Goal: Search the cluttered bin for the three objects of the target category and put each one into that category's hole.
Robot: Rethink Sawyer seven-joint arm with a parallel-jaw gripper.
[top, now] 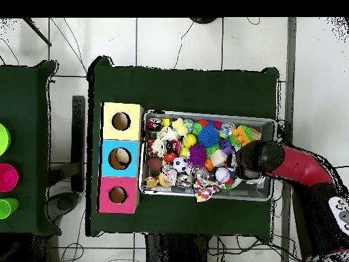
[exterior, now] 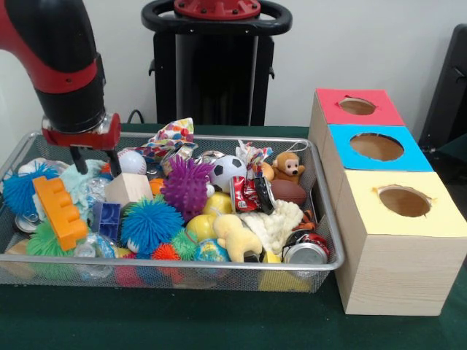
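Gripper (exterior: 93,161) hangs over the bin (exterior: 330,219) at its end furthest from the boxes, close to the back rim. Two dark fingers (exterior: 76,159) point down w/ a gap between them, open, nothing held; tips sit just above the toys.

Bin sits on the green tabletop (exterior: 219,321), packed nearly rim to rim, so very little free room inside. Near the gripper: white baseball (exterior: 132,162), wooden block (exterior: 128,188), orange toy brick (exterior: 60,212), blue spiky ball (exterior: 150,224). Purple spiky ball (exterior: 187,186) and soccer ball (exterior: 228,170) crowd the middle.

Boxes touch the bin's other end: red (exterior: 357,106), blue (exterior: 376,146), yellow (exterior: 403,200), each w/ a round hole on top.

Overhead view: arm (top: 290,162) covers that end of the bin, hiding the fingers; bare tabletop strips show along the bin's long sides. Front view shows the fingers plainly.
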